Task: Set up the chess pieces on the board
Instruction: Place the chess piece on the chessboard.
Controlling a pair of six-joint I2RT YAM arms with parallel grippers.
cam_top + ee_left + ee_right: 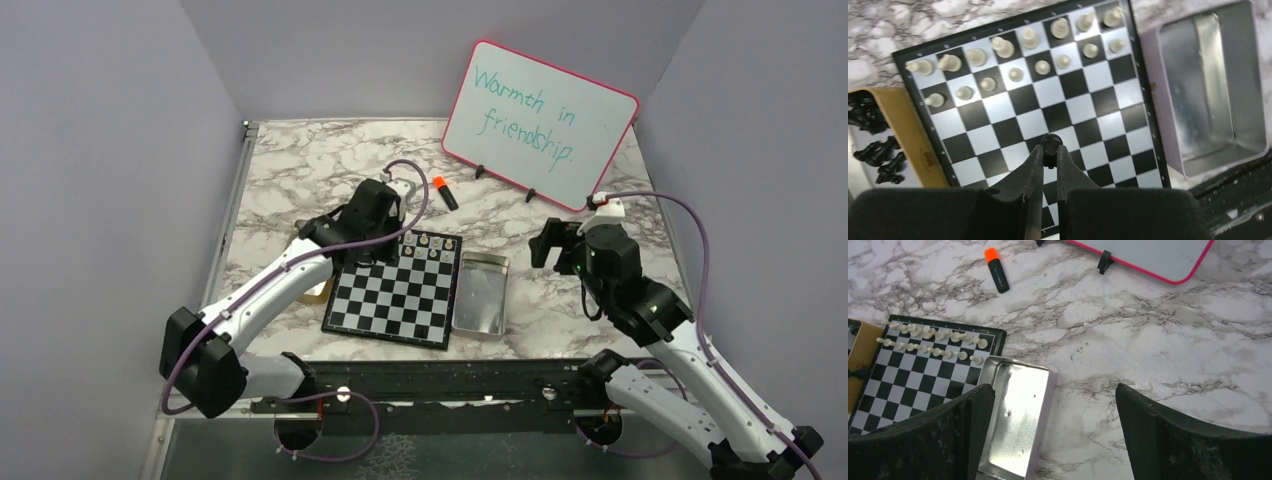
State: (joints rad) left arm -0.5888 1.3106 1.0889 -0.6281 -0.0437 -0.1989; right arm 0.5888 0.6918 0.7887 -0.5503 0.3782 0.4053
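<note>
From above, your chessboard (395,300) lay near the middle of the marble tabletop (300,170), with white pieces (432,245) standing along its far edge. A silver tin (480,300) sat just beside the board's right rim. Your left arm (285,275) reached over the board's far left corner and covered most of a gold tray (318,292) on that side. Your right hand (548,243) hung to the right of the tin, well apart from the board. An orange-capped marker (445,192) lay beyond the board, in front of a propped, pink-framed whiteboard (540,125).

At the left wrist, your left hand (1050,154) was clenched on a small black piece (1050,143) with a rounded top, one finger on either side of it, over squares near the board's middle. The piece was lifted clear of the board. The white pieces filled two rows at the far end. More black pieces (878,150) lay in the gold tray against the board's left rim.

At the right wrist, your right hand was released, its fingers spread wide and grasping nothing. Between the fingers you saw the tin's right edge and marble. The board lay at the left of that view, and the marker lay beyond it.
</note>
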